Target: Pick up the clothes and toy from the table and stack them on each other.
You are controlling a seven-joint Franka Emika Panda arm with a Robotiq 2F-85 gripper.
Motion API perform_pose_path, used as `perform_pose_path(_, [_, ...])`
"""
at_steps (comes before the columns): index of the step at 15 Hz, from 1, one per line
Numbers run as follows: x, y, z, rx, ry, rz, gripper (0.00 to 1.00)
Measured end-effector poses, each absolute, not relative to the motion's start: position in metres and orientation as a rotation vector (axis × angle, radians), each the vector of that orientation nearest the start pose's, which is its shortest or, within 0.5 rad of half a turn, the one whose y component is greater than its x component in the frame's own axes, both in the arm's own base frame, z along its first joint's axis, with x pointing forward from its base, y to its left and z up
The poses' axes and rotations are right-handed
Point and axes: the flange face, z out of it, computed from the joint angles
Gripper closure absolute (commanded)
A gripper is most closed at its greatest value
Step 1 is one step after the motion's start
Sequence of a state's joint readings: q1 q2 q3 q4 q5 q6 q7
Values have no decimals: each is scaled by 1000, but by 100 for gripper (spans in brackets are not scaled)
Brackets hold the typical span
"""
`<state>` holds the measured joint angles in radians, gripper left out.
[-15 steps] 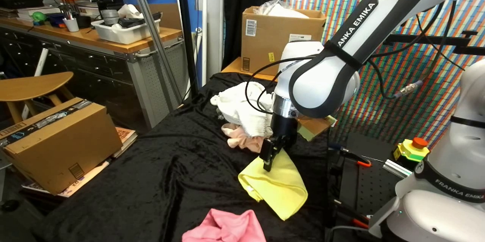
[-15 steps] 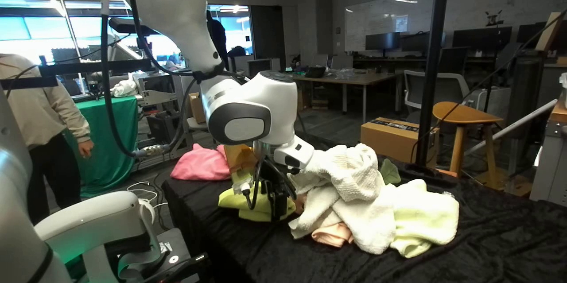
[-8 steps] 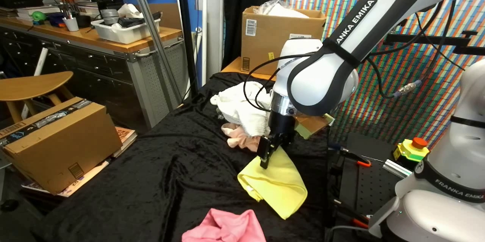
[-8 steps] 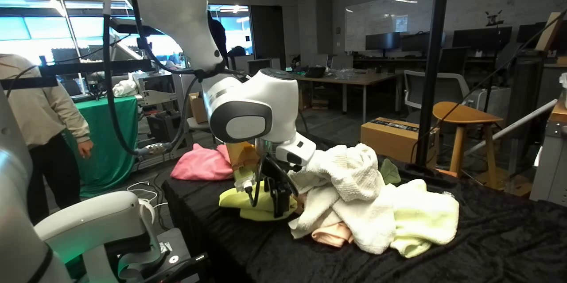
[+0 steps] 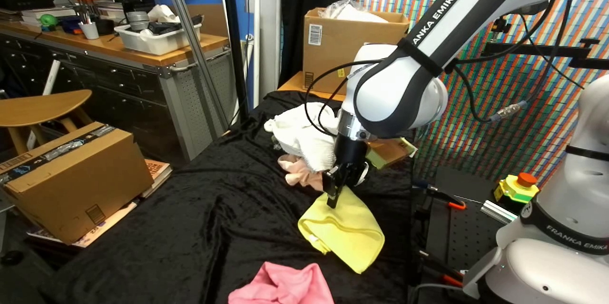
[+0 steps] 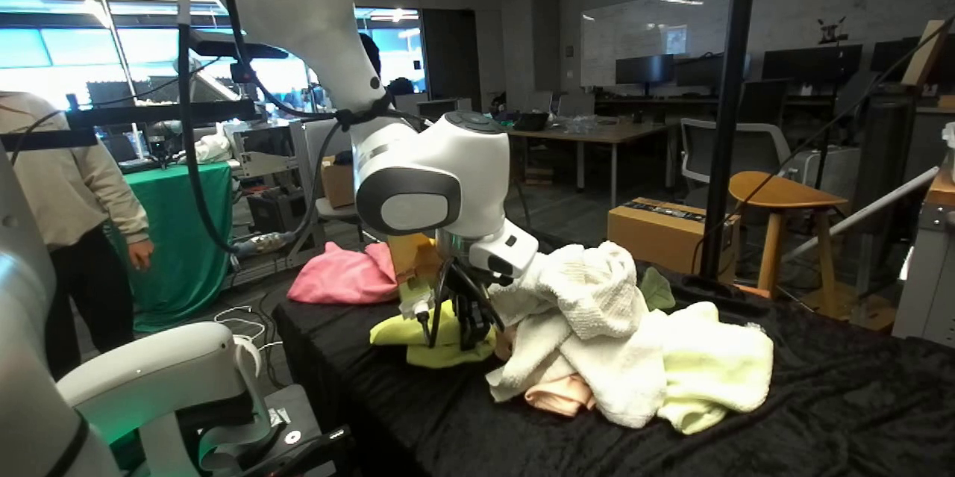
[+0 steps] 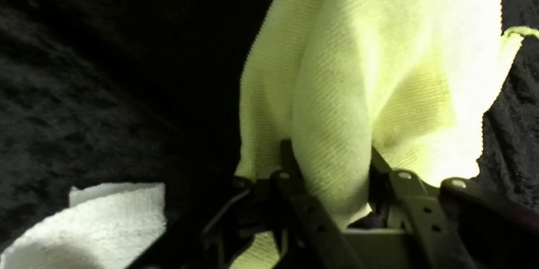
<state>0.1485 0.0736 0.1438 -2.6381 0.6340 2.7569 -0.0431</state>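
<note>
Pinching fold of yellow cloth (image 7: 337,105), fingers (image 7: 290,163) sit about as high as before; cloth barely shifted.

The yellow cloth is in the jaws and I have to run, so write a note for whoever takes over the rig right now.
Gripper: jaws closed on a fold of the yellow cloth.
Things: white cloth partly over peach cloth, pale lime cloth against the white; pink cloth apart, with the yellow cloth between it and the white.
Done: yellow cloth grasped; white lies on peach.
Left: probably carry the yellow cloth onto the white, then the pink; I can't identify a toy for certain.
</note>
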Motion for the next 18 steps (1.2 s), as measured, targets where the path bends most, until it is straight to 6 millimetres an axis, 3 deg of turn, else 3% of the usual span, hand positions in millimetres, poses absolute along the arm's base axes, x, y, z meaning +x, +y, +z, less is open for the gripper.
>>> perform_pose_path(2, [417, 99, 223, -2856, 348, -20, 96])
perform_pose_path(9, [425, 99, 239, -2853, 252, -85, 92])
perform_pose_path(18, [438, 91, 297, -2870, 126, -282, 92])
